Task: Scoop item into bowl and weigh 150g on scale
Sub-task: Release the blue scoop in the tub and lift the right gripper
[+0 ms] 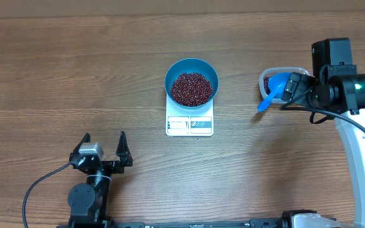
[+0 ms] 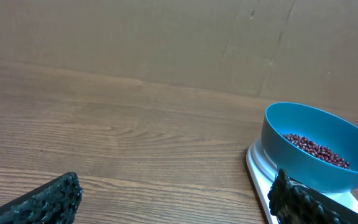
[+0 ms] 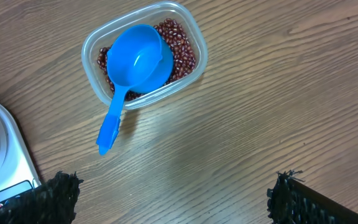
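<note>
The wooden desk (image 1: 75,76) carries the white scale (image 1: 189,125) near its middle, and a clear tub (image 3: 160,94) well right of the scale.

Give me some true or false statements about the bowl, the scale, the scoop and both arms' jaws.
1. The bowl sits on the scale. True.
2. The bowl is empty. False: it holds a heap of beans.
3. The scoop lies in the tub, its handle sticking out over the rim. True.
4. The right jaws grip the scoop. False: they stand open, apart from it, holding nothing.
5. The left jaws stand open, holding nothing. True.
</note>
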Robot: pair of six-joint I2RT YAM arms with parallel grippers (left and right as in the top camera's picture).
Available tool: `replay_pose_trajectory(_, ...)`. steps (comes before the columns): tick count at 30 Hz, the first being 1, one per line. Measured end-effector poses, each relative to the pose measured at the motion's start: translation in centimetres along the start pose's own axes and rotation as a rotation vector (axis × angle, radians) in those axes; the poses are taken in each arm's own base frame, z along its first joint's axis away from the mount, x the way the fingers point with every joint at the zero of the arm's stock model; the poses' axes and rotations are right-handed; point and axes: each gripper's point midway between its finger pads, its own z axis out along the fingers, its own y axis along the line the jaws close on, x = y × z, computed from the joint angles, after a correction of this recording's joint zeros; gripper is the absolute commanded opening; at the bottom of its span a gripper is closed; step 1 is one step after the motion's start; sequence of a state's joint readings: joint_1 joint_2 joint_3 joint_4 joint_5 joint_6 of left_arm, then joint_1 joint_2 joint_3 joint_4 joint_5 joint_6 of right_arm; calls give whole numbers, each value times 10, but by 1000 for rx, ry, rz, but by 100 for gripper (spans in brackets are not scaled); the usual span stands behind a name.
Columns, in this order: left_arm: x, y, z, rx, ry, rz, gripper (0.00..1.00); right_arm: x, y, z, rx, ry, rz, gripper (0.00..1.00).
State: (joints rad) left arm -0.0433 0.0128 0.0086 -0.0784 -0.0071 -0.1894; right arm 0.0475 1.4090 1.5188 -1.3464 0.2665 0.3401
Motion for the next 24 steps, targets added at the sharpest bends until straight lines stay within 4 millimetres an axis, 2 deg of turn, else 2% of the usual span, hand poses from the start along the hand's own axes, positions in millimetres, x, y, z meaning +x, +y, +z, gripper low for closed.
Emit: replay_pose_trajectory(24,0,0,0,0,0,0,100,-1,-4,1,5,1,12,100)
